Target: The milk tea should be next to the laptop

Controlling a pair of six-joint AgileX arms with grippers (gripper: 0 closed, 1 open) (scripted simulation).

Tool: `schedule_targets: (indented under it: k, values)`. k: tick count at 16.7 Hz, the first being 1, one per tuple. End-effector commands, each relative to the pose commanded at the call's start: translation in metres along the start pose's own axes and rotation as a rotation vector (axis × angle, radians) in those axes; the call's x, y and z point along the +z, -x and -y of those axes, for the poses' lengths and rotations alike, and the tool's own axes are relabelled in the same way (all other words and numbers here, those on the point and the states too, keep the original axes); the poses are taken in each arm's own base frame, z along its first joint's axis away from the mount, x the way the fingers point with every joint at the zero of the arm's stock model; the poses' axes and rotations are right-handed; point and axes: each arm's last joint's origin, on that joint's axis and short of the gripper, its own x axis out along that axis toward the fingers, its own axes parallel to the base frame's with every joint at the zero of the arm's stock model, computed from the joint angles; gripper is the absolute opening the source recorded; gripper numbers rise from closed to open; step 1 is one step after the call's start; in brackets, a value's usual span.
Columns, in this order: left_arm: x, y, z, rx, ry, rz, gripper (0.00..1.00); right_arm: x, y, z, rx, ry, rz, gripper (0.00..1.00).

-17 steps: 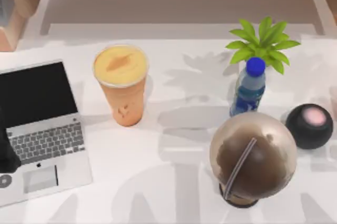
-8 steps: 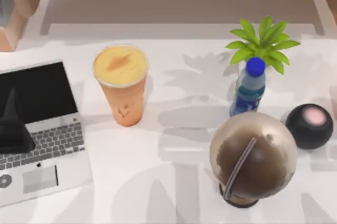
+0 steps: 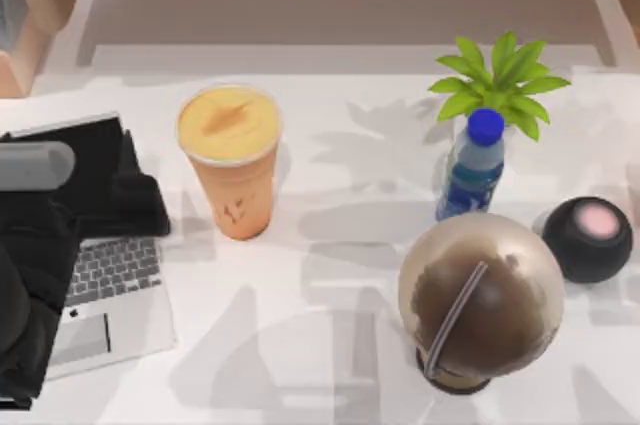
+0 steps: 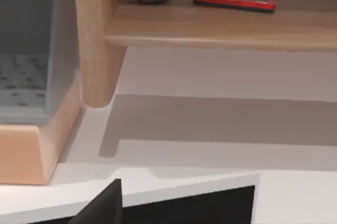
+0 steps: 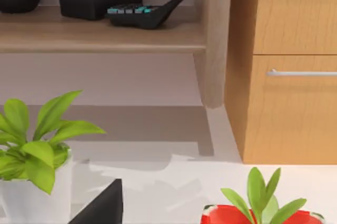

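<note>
My left gripper (image 3: 135,200) hangs over the laptop (image 3: 115,275) at the table's nine o'clock; whether its jaws are apart I cannot tell. The milk tea (image 3: 230,160) stands upright just beside the laptop, at its three o'clock.

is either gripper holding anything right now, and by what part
Nothing looks held. The left arm's gripper hangs over the silver-grey laptop, apart from the peach-orange milk tea cup, which stands free on the white table.
</note>
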Motion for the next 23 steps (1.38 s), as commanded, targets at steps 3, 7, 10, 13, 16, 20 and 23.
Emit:
schedule_targets:
  k: [3, 7, 10, 13, 16, 20, 23]
  values:
    - [-0.017, -0.011, 0.033, -0.002, -0.004, -0.015, 1.0, 0.0, 0.0, 0.0, 0.0, 0.0, 0.0, 1.0]
    - [-0.05, -0.012, 0.072, -0.004, -0.015, -0.025, 1.0, 0.0, 0.0, 0.0, 0.0, 0.0, 0.0, 1.0]
    - [-0.073, -0.006, 0.093, -0.005, -0.023, -0.027, 1.0, 0.0, 0.0, 0.0, 0.0, 0.0, 0.0, 1.0]
    - [-0.088, 0.0, 0.103, -0.006, -0.027, -0.027, 1.0, 0.0, 0.0, 0.0, 0.0, 0.0, 0.0, 1.0]
    - [-0.091, 0.001, 0.105, -0.006, -0.028, -0.026, 1.0, 0.0, 0.0, 0.0, 0.0, 0.0, 0.0, 1.0]
    - [-0.091, 0.0, 0.104, -0.004, -0.031, -0.028, 1.0, 0.0, 0.0, 0.0, 0.0, 0.0, 0.0, 1.0]
    - [-0.091, -0.022, 0.108, -0.007, -0.028, -0.027, 1.0, 0.0, 0.0, 0.0, 0.0, 0.0, 0.0, 1.0]
